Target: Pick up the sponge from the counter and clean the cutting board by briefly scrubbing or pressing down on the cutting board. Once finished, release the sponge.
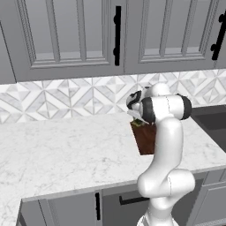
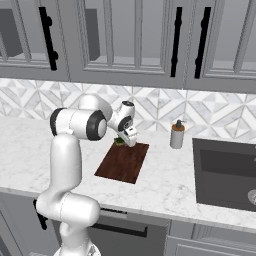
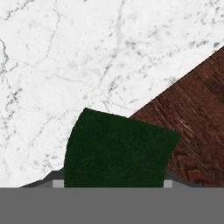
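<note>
The dark reddish-brown cutting board [image 2: 123, 162] lies flat on the white marble counter [image 2: 165, 185]. My gripper [image 2: 126, 141] hangs over its far left corner, shut on the green sponge [image 2: 119, 142]. In the hand view the sponge [image 3: 118, 153] sits large between the finger pads, straddling the board's edge [image 3: 197, 122] and the marble [image 3: 65, 57]. Whether the sponge touches the surface cannot be told. In the left base view my arm hides much of the cutting board [image 1: 145, 140], and the sponge [image 1: 140, 124] peeks out below the gripper [image 1: 137, 119].
A soap dispenser [image 2: 176, 135] stands on the counter to the right of the board. A dark sink [image 2: 225, 172] lies further right. The tiled backsplash [image 2: 165, 107] runs behind, with grey cabinets [image 2: 130, 40] above. Open marble stretches left of the board [image 1: 62, 150].
</note>
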